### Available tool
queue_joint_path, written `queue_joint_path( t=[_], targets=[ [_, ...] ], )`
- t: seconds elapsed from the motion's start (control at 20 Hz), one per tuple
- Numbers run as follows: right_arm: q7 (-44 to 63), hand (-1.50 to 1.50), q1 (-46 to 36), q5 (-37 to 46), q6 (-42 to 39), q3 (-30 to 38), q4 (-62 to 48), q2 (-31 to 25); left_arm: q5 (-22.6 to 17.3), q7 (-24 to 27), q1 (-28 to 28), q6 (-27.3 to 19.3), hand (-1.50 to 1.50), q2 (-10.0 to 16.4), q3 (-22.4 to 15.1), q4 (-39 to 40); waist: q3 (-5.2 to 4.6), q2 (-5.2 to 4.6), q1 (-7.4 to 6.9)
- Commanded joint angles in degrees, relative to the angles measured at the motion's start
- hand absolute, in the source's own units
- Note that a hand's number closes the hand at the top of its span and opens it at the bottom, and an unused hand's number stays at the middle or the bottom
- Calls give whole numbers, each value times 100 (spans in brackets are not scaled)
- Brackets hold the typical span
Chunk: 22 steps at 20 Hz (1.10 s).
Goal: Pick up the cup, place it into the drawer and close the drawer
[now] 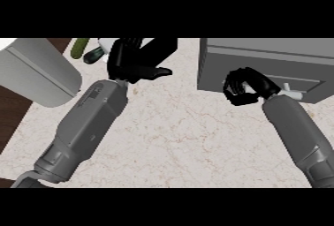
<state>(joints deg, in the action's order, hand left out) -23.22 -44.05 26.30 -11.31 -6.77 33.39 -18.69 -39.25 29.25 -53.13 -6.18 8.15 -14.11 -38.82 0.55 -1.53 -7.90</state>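
Starting at the far left, one grey block (32, 73) with rounded corners lies partly over the worktop's (183, 132) left edge, with dark brown beyond it. Just right of it, at the far edge, lie one slim green thing (79, 46) and, touching or almost touching it, one shorter dark thing (93, 56), both tilted; what they are cannot be told. Next comes one white thing (105, 44), showing on both sides of the left hand (134, 62), which hides most of it. It may be the cup, but its shape is too covered to be sure. The left hand is released: its fingers reach straight towards the far edge over the white thing, and the thumb sticks out to the right. Whether it touches the white thing cannot be seen. Its grey left forearm (85, 128) slants down to the near left corner.

Bare marbled worktop fills the middle. On the right stands one grey drawer cabinet (261, 57), with one pale handle (295, 94) on its near face; whether the drawer is out or in is unclear. The right hand (243, 86) is clenched just in front of that face, left of the handle, with nothing plainly in it. The right forearm (300, 132) runs to the near right corner. That makes two hands and two forearms.
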Motion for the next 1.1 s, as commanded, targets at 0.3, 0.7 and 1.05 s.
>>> queue_joint_path(
  t=[0.3,0.7,1.05],
  targets=[
    [209,150,-978,-395,20,765,-496,-657,-10,-136,350,397,-150,349,-68,-365,-27,-92,-342],
    [281,150,-962,-705,-425,933,-256,-880,-47,-130,579,598,-150,319,-128,-508,-38,-126,-484],
    [320,150,-877,-887,-827,987,-65,-1061,-58,-155,664,707,-150,371,-144,-584,-39,-142,-530]
  ],
)
